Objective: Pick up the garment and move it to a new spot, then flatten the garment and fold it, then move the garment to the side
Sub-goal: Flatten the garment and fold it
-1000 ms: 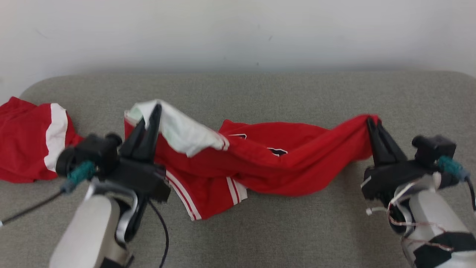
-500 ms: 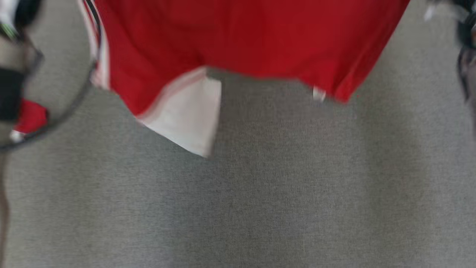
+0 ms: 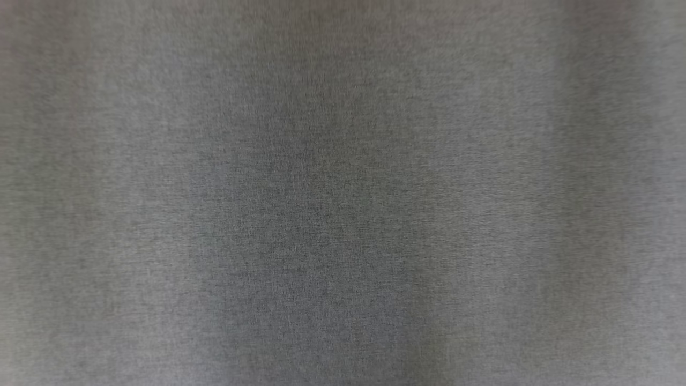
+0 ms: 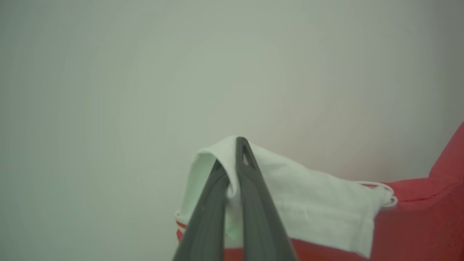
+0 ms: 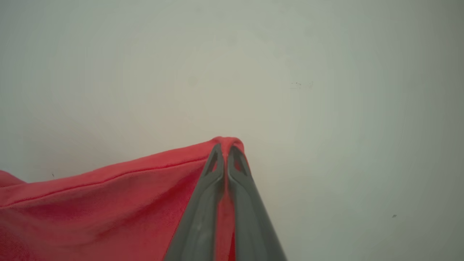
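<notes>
The garment point(image 4: 417, 224) is red with a white part point(image 4: 308, 203) and red-and-white trim. In the left wrist view my left gripper point(image 4: 232, 163) is shut on a fold of the white part, which drapes over its fingers, with red cloth running off to the right. In the right wrist view my right gripper point(image 5: 226, 154) is shut on a corner of the red garment point(image 5: 108, 206), and the cloth hangs away to the lower left. Both grippers hold it up against a pale wall.
The head view looks straight down on blurred grey fabric surface point(image 3: 343, 214). A plain pale wall point(image 4: 145, 72) stands behind both grippers in the wrist views.
The head view has swung down, so the garment and both grippers have left it and grey surface is what it sees. Half a second ago the red garment hung across its top.
</notes>
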`<state>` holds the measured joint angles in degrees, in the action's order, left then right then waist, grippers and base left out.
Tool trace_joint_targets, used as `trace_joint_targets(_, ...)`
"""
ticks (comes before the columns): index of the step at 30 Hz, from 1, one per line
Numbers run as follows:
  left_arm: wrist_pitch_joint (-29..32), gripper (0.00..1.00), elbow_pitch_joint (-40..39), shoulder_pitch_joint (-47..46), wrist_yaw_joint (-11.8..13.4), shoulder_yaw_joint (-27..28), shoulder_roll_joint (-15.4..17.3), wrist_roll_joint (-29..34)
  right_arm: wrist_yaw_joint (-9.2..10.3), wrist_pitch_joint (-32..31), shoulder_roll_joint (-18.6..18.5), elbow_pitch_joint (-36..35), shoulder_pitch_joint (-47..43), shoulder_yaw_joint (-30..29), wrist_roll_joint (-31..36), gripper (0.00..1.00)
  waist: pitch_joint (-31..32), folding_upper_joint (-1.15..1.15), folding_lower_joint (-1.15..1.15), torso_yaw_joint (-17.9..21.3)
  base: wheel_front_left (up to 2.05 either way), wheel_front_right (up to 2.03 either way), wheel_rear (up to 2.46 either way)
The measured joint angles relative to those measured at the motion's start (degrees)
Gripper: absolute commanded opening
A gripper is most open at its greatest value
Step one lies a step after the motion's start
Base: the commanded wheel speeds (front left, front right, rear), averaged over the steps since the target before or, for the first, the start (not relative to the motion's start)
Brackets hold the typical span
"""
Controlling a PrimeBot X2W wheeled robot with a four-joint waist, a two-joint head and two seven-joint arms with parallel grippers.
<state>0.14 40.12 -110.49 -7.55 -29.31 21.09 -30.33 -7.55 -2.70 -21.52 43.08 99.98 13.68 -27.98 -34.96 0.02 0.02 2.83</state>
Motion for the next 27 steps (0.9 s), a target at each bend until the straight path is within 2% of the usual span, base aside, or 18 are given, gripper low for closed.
trace_joint_targets(6,-2.13,0.00,5.50,-5.38,0.00,-4.42,0.29,-1.24,0.00,0.36,-0.83,5.94,6.13,2.03,0.94,0.00,-3.12,0.00,0.00,-0.16,0.00,0.00,0.00)
trace_joint_targets(10,-3.89,0.00,8.39,-7.66,0.00,-5.02,-0.01,-2.57,0.00,1.27,-0.86,9.26,9.33,2.55,1.30,0.00,-4.12,0.00,-0.01,-0.38,0.00,0.00,0.00)
trace_joint_targets(16,-6.42,0.00,9.38,-8.07,0.00,-6.60,-0.84,-5.56,-0.01,3.34,-0.60,11.63,9.80,4.20,0.30,0.00,-4.63,-0.01,-0.01,-0.57,0.00,0.00,0.00)
trace_joint_targets(20,-7.69,0.00,8.87,-5.12,0.00,-8.83,-0.56,-7.19,0.00,5.76,-0.34,11.69,6.50,5.48,-1.98,0.00,-4.03,-0.01,-0.01,-0.59,0.00,0.00,0.00)
trace_joint_targets(27,-11.44,0.00,7.48,5.82,0.00,-12.47,1.29,-9.51,0.00,8.67,-0.15,9.34,-4.83,9.75,-7.31,0.00,-0.71,-0.02,-0.02,-0.15,0.00,0.00,0.00)
